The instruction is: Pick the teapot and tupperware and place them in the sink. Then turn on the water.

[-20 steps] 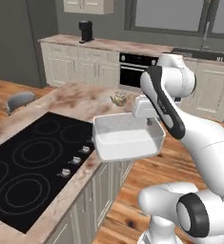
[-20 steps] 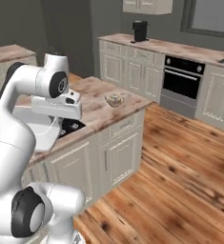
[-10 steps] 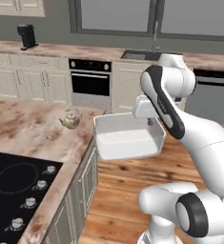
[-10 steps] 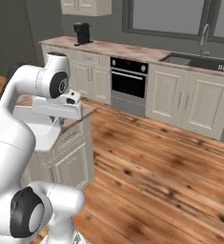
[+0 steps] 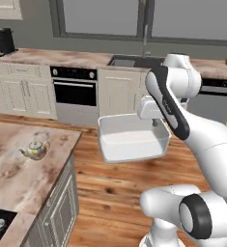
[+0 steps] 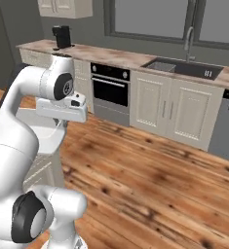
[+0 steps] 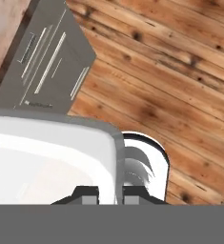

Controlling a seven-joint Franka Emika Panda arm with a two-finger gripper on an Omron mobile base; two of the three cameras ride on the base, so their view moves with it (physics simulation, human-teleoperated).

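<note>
Carrying the tupperware (image 5: 132,139) clear of any surface, the gripper (image 7: 108,193) is clenched on one side wall of the container, with one fingertip inside the rim and one outside, as the hand view shows. In the left base view the container hangs above the wooden floor (image 5: 110,183), at about 7 o'clock from the wrist, roughly level and open side up. It appears empty, thin-walled and light, so weight is judged a minor concern; the concern is leverage, since a wide shallow tub held by one wall can sag, twist or slip at the pinch. The smooth plastic is likely slippery, and the wall may flex under pressure. A hold low on the wall, close to a rounded corner where the rim stiffens it, is judged the soundest. The teapot (image 5: 35,149) stands upright on the island counter (image 5: 18,178), at 9 o'clock from the tupperware and well apart from it; it looks small, rigid and breakable, and its rounded body is judged the safer place to take hold than its handle or lid knob. The sink (image 6: 184,67) lies in the far counter below the faucet (image 6: 188,41), at 12 o'clock from the tupperware.
</note>
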